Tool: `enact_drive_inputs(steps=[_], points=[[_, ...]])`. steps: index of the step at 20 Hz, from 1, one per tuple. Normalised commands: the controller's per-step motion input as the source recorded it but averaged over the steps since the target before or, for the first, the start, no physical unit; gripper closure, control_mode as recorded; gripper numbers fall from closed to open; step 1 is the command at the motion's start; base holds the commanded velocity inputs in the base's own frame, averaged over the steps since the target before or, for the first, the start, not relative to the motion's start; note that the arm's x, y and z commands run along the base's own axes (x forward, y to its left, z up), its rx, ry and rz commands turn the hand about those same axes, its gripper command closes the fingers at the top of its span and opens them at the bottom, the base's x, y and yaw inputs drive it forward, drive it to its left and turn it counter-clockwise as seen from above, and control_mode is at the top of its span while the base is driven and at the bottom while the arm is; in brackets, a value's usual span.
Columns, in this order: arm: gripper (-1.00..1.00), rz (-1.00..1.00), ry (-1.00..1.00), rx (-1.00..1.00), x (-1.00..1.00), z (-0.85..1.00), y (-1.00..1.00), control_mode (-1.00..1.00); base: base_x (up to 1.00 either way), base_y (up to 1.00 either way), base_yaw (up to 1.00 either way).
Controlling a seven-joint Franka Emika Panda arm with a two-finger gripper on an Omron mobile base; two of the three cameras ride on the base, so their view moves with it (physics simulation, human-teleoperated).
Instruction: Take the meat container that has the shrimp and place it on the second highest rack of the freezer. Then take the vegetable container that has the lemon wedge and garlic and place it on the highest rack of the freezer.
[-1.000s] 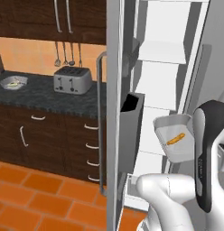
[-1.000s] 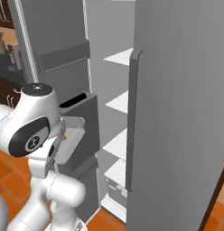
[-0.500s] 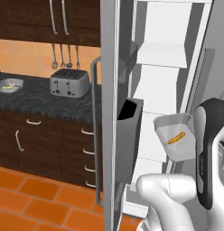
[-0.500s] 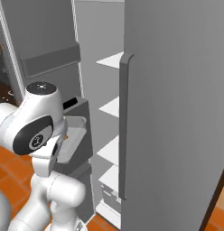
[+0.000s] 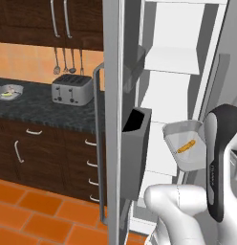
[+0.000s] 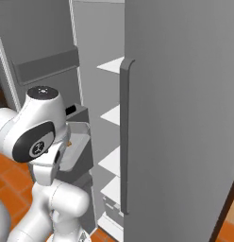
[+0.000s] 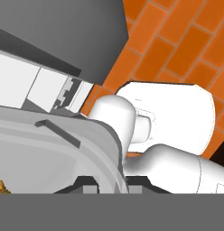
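Fingers (image 7: pixel 102 180) pinch the rim of my translucent grey shrimp container (image 5: pixel 186 143); I keep it level, aiming for the flat white second-highest rack (image 5: pixel 172 61).

The robot's arm hides the right side of the meat container (image 5: pixel 186 149) at right of centre. The shrimp (image 7: pixel 0 186) is cut off at the lower left edge. The bowl (image 5: pixel 8 92) on the counter (image 5: pixel 39 111) holds items too small to tell.
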Motion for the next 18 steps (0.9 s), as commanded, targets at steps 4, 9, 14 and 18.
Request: enact_drive_inputs(steps=[4, 9, 14, 18], points=[[1.0, 0.0, 0.0, 0.0, 0.0, 0.0, 0.0, 1.0, 0.7, 0.0, 0.0], [1.0, -0.03, 0.0, 0.0, 0.25, 0.0, -0.01, -1.0, 0.41, 0.0, 0.0], [1.0, -0.25, -0.04, 0.0, 0.83, 0.0, -0.04, -1.0, 0.0, 0.0, 0.0], [1.0, -0.1, -0.06, 0.0, 0.99, -0.09, -0.16, -1.0, 0.0, 0.0, 0.0]])
